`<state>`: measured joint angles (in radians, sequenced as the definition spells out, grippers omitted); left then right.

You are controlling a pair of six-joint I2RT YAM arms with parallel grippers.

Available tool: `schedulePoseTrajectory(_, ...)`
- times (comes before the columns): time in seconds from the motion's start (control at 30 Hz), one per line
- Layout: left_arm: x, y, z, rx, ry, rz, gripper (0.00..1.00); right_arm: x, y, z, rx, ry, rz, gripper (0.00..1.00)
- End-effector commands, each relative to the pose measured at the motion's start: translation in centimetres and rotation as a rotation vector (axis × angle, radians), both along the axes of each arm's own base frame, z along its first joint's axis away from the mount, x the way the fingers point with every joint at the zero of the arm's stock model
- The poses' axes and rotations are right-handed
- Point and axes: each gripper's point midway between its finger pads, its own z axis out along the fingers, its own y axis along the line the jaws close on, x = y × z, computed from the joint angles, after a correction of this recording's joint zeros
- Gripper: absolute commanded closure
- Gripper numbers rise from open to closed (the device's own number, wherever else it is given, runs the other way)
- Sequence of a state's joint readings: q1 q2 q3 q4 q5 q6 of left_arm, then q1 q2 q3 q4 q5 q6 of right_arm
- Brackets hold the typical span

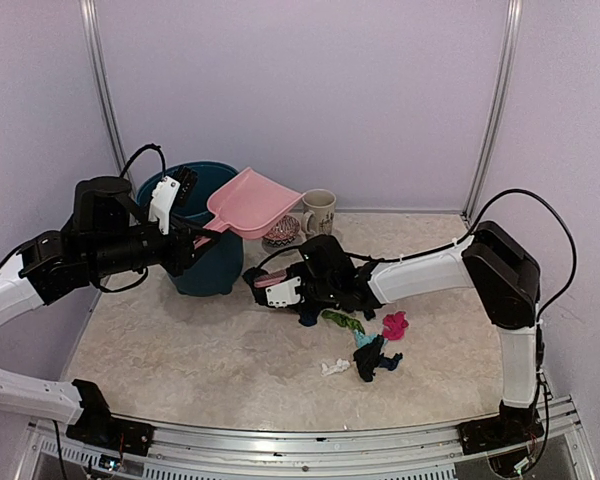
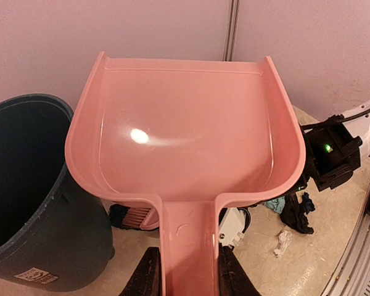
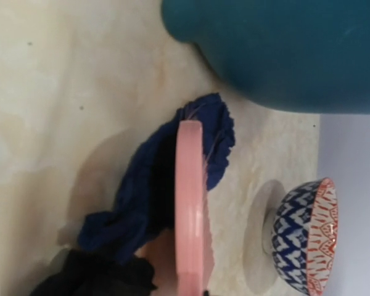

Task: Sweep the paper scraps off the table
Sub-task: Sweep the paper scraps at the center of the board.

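My left gripper [image 2: 188,271] is shut on the handle of the pink dustpan [image 2: 185,135], held tilted up beside the teal bin [image 1: 205,265]. My right gripper [image 1: 298,285] is shut on the pink brush [image 1: 270,282], low on the table [image 1: 180,360] beside the bin. In the right wrist view the brush [image 3: 190,203] stands edge-on against a navy scrap [image 3: 148,197], with a black scrap [image 3: 98,277] below it. More paper scraps lie right of the brush: green [image 1: 342,321], magenta [image 1: 395,323], black [image 1: 370,360] and white [image 1: 334,367].
A patterned bowl [image 1: 282,232] and a cream mug [image 1: 318,210] stand behind the brush, near the back wall. The bin's rim [image 2: 31,203] sits just left of the dustpan. A metal rail runs along the table's front edge [image 1: 330,440].
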<state>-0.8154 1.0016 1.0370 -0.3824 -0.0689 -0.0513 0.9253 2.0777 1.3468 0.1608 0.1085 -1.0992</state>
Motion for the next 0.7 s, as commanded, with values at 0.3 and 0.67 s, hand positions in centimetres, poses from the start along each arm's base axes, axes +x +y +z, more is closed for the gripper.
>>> schedulePoseTrajectory(0.3, 0.1, -0.1, 0.4, -0.015, -0.018, 0.004, 1.00, -8.9, -4.4, 0.0, -0.053, 0.212, 0.082, 1.00)
schedulePoseTrajectory(0.67, 0.2, -0.4, 0.1, -0.008, -0.007, -0.003, 1.00, -14.6, -8.8, 4.8, 0.061, 0.282, 0.044, 1.00)
